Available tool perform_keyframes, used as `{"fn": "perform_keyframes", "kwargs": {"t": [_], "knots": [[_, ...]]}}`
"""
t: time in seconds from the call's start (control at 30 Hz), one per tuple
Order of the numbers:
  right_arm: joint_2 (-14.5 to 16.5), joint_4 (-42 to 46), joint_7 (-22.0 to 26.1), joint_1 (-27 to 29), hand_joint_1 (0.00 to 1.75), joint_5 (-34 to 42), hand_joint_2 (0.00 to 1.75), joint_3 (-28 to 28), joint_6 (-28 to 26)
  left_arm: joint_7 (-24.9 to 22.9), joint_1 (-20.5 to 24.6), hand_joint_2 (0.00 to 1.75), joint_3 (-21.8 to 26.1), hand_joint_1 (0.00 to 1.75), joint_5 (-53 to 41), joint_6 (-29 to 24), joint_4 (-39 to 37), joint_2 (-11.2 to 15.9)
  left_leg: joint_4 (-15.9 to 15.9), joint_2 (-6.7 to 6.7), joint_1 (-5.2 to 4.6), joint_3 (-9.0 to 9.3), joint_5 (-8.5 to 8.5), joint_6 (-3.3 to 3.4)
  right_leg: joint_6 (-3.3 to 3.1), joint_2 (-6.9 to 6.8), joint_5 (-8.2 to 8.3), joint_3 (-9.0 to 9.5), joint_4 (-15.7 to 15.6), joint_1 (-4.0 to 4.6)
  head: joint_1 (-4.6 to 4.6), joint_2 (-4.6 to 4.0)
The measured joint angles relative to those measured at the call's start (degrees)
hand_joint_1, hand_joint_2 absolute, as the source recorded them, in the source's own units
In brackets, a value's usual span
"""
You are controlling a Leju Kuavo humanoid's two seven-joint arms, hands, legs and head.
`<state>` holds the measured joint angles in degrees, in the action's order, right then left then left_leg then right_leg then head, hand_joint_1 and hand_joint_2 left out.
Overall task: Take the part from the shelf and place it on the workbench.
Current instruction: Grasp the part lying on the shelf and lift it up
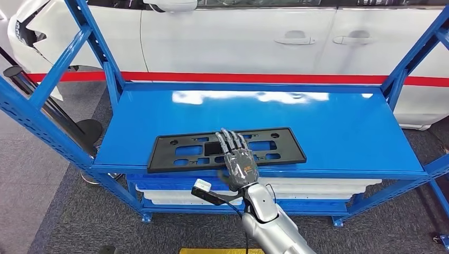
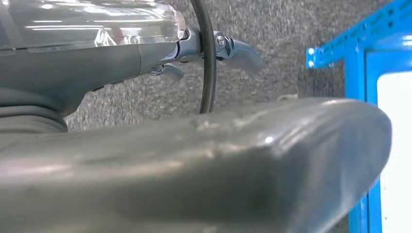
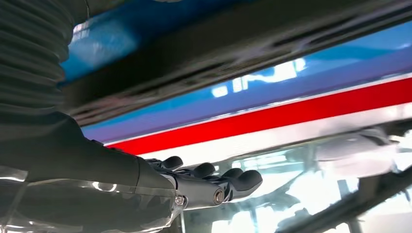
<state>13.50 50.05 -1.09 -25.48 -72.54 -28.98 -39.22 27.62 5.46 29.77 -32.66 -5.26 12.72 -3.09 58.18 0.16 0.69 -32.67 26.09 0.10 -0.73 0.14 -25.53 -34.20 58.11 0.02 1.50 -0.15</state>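
Covering part [image 1: 174, 151] middle: right hand [image 1: 239, 163]; contact unclear.

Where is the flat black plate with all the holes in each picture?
Head view: the black plate lies flat near the blue shelf's front edge, the right hand reaching over its middle.
Left wrist view: not in it.
Right wrist view: the dark blurred band is probably the plate.
Shared landmark: the blue shelf, plain in all three views.

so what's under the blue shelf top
White trays sit on a lower level under the shelf. The shelf top hides most of them and what they hold.
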Motion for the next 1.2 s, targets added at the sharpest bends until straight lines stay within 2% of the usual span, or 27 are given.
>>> {"fn": "perform_keyframes", "kwargs": {"t": [0.07, 0.1, 0.17, 0.2, 0.23, 0.27, 0.33, 0.37, 0.4, 0.43, 0.53, 0.6, 0.67, 0.7, 0.73, 0.77, 0.8, 0.83, 0.9, 0.97, 1.03, 1.07, 1.13, 1.2], "knots": [[0.0, -2.5, -0.6, -2.5, 0.0, -0.2, 1.75, 0.6, 0.0, -0.2, 0.2, 0.0, 0.0, 0.0, -0.4, 0.1, 0.0, -0.1, 1.6, 0.01, 0.09, -0.63, 1.23, -0.59, -0.69, -0.04, 0.35, 0.3, -0.6, -0.3, 0.01, 0.0], [0.0, -3.6, -0.7, -3.5, 0.0, -0.2, 1.75, 0.8, 0.0, -0.2, 0.3, 0.0, 0.0, 0.0, -0.4, 0.1, 0.0, -0.1, 4.1, -0.01, 0.17, -1.74, 2.69, -0.84, -0.97, -0.08, 0.48, 0.43, -0.8, -0.42, 0.01, 0.0], [0.0, -5.8, -1.1, -5.1, 0.0, -0.2, 1.75, 1.3, 0.1, -0.3, 0.3, 0.0, 0.1, 0.0, -0.5, 0.2, 0.0, -0.1, 11.7, -0.03, 0.25, -5.25, 6.11, -1.26, -1.22, -0.1, 0.48, 0.42, -0.8, -0.32, 0.01, 0.0], [0.0, -6.7, -1.2, -5.6, 0.0, -0.2, 1.75, 1.5, 0.2, -0.3, 0.3, 0.0, 0.1, 0.0, -0.5, 0.2, 0.0, -0.1, 14.7, -0.03, 0.29, -6.81, 6.96, -1.41, -1.25, -0.09, 0.45, 0.4, -0.8, -0.28, 0.01, 0.0], [0.0, -7.6, -1.3, -6.0, 0.0, -0.2, 1.75, 1.7, 0.3, -0.3, 0.2, 0.0, 0.1, 0.0, -0.6, 0.2, 0.0, -0.1, 15.9, -0.03, 0.33, -7.56, 6.77, -1.5, -1.25, -0.07, 0.4, 0.39, -0.7, -0.26, 0.01, 0.0], [0.0, -8.2, -1.4, -6.4, 0.0, -0.2, 1.75, 1.9, 0.4, -0.3, 0.1, 0.0, 0.1, 0.0, -0.6, 0.2, 0.0, -0.1, 14.8, -0.02, 0.37, -7.22, 5.46, -1.51, -1.22, -0.02, 0.33, 0.4, -0.6, -0.26, 0.01, 0.0], [0.0, -9.1, -1.6, -7.1, 0.0, -0.2, 1.75, 2.3, 0.6, -0.3, 0.1, 0.0, 0.1, 0.0, -0.6, 0.2, 0.0, -0.1, 7.5, -0.02, 0.43, -4.03, 1.45, -1.26, -0.98, 0.1, 0.06, 0.48, -0.3, -0.27, 0.01, 0.0], [0.0, -9.5, -1.7, -7.5, 0.0, -0.2, 1.75, 2.4, 0.7, -0.3, 0.1, 0.0, 0.1, 0.0, -0.6, 0.2, 0.0, -0.1, 3.9, -0.05, 0.35, -2.4, 0.08, -1.04, -0.76, 0.16, -0.09, 0.41, 0.0, -0.18, 0.01, 0.0], [0.0, -9.8, -1.7, -7.8, 0.0, -0.2, 1.75, 2.5, 0.8, -0.3, 0.1, 0.0, 0.1, 0.0, -0.6, 0.2, 0.0, -0.1, 1.6, -0.1, 0.25, -1.35, -0.62, -0.78, -0.5, 0.21, -0.16, 0.3, 0.1, -0.09, 0.01, 0.0], [0.0, -10.0, -1.8, -8.1, 0.0, -0.2, 1.75, 2.6, 0.8, -0.3, 0.1, 0.0, 0.1, 0.0, -0.6, 0.2, 0.0, -0.1, 0.6, -0.16, 0.11, -0.97, -0.62, -0.51, -0.22, 0.23, -0.17, 0.16, 0.2, -0.04, 0.0, 0.0], [-0.1, -10.6, -1.8, -8.4, 0.0, -0.2, 1.75, 2.7, 0.9, -0.3, 0.1, 0.0, 0.1, 0.0, -0.6, 0.2, 0.0, -0.1, 0.0, -0.21, 0.14, -0.92, -1.0, 0.53, 0.7, 0.21, -0.34, -0.04, 0.4, -0.09, 0.0, 0.0], [-0.1, -11.0, -1.9, -8.7, 0.86, -0.2, 1.75, 2.8, 0.9, -0.3, 0.1, 0.0, 0.1, 0.0, -0.6, 0.2, 0.0, -0.1, -0.5, -0.09, 0.4, -0.78, -1.39, 1.3, 1.21, 0.17, -2.5, -1.44, 3.5, -0.18, -0.01, 0.0], [-0.2, -11.5, -1.9, -8.8, 1.73, -0.2, 1.75, 3.0, 1.1, -0.3, 0.2, 0.0, 0.1, 0.0, -0.6, 0.2, 0.0, -0.1, -0.6, 0.01, 0.37, -0.88, -1.48, 1.59, 1.56, 0.14, -6.02, -4.78, 10.5, -0.35, -0.02, 0.0], [-0.3, -11.8, -2.0, -8.9, 1.75, -0.2, 1.75, 3.0, 1.4, -0.3, 0.2, 0.0, 0.2, 0.0, -0.7, 0.3, 0.0, -0.1, -0.5, 0.02, 0.36, -0.93, -1.48, 1.61, 1.69, 0.13, -7.15, -6.45, 13.7, -0.4, -0.03, 0.0], [-0.4, -12.2, -2.1, -8.9, 1.75, -0.2, 1.75, 3.1, 1.8, -0.3, 0.1, 0.0, 0.2, 0.0, -0.8, 0.3, 0.0, -0.1, -0.5, 0.02, 0.36, -0.96, -1.47, 1.6, 1.75, 0.13, -7.27, -7.39, 15.4, -0.42, -0.02, 0.0], [-0.5, -12.6, -2.1, -8.9, 1.75, -0.2, 1.75, 3.2, 2.3, -0.3, 0.1, 0.0, 0.2, 0.0, -0.8, 0.4, 0.0, -0.1, -0.4, -0.01, 0.36, -0.97, -1.45, 1.57, 1.73, 0.13, -6.34, -7.35, 15.1, -0.44, -0.03, 0.0], [-0.5, -13.0, -2.1, -9.1, 1.75, -0.2, 1.75, 3.2, 2.6, -0.3, 0.2, 0.0, 0.2, 0.0, -0.9, 0.5, 0.0, -0.1, -0.3, -0.04, 0.36, -0.95, -1.39, 1.49, 1.61, 0.12, -4.43, -6.12, 12.4, -0.44, -0.03, 0.0], [-0.6, -13.2, -2.0, -9.3, 1.75, -0.2, 1.75, 3.2, 2.8, -0.3, 0.2, 0.0, 0.2, 0.0, -1.0, 0.6, 0.0, -0.2, -0.2, -0.08, 0.36, -0.93, -1.31, 1.37, 1.39, 0.1, -2.35, -4.2, 8.3, -0.42, -0.03, 0.0], [-0.6, -13.7, -1.9, -9.6, 1.75, -0.2, 1.75, 3.2, 2.9, -0.3, 0.3, 0.0, 0.2, 0.0, -1.1, 0.6, 0.0, -0.3, 0.1, -0.14, 0.16, -1.06, -1.1, 0.93, 0.87, 0.05, 0.05, -1.1, 1.8, -0.17, -0.03, 0.0], [-0.6, -14.0, -1.8, -9.7, 1.75, -0.2, 1.75, 3.2, 2.8, -0.3, 0.3, 0.0, 0.3, 0.0, -1.2, 0.6, 0.0, -0.4, 0.2, -0.16, 0.0, -1.17, -1.04, 0.36, 0.47, 0.07, 0.13, -0.52, 0.3, 0.14, -0.02, 0.0], [-0.6, -14.3, -1.7, -9.7, 1.75, -0.2, 1.75, 3.2, 2.8, -0.3, 0.3, 0.0, 0.4, 0.0, -1.3, 0.5, 0.0, -0.4, 0.2, -0.16, 0.09, -1.12, -0.88, -0.3, -0.13, 0.1, 0.4, -0.44, -0.1, 0.0, -0.02, 0.0], [-0.5, -14.4, -1.7, -9.7, 1.75, -0.1, 1.75, 3.3, 2.7, -0.3, 0.3, 0.0, 0.4, 0.0, -1.4, 0.5, 0.0, -0.5, 0.9, -0.15, 0.15, -1.37, -0.26, -0.6, -0.51, 0.08, 0.54, -0.31, -0.3, -0.13, -0.02, 0.0], [-0.5, -14.5, -1.5, -9.7, 1.75, -0.1, 1.75, 3.3, 2.7, -0.3, 0.3, 0.0, 0.5, 0.0, -1.7, 0.4, 0.0, -0.6, 5.6, -0.14, 0.27, -3.4, 2.61, -1.02, -1.08, 0.0, 0.73, -0.1, -0.6, -0.33, -0.01, 0.0], [-0.5, -14.5, -1.2, -9.6, 1.75, 0.0, 1.75, 3.3, 2.7, -0.4, 0.3, 0.0, 0.6, 0.0, -1.8, 0.4, 0.0, -0.6, 12.8, -0.14, 0.3, -6.72, 5.77, -1.32, -1.29, -0.04, 0.7, -0.12, -0.6, -0.24, -0.01, 0.0]]}}
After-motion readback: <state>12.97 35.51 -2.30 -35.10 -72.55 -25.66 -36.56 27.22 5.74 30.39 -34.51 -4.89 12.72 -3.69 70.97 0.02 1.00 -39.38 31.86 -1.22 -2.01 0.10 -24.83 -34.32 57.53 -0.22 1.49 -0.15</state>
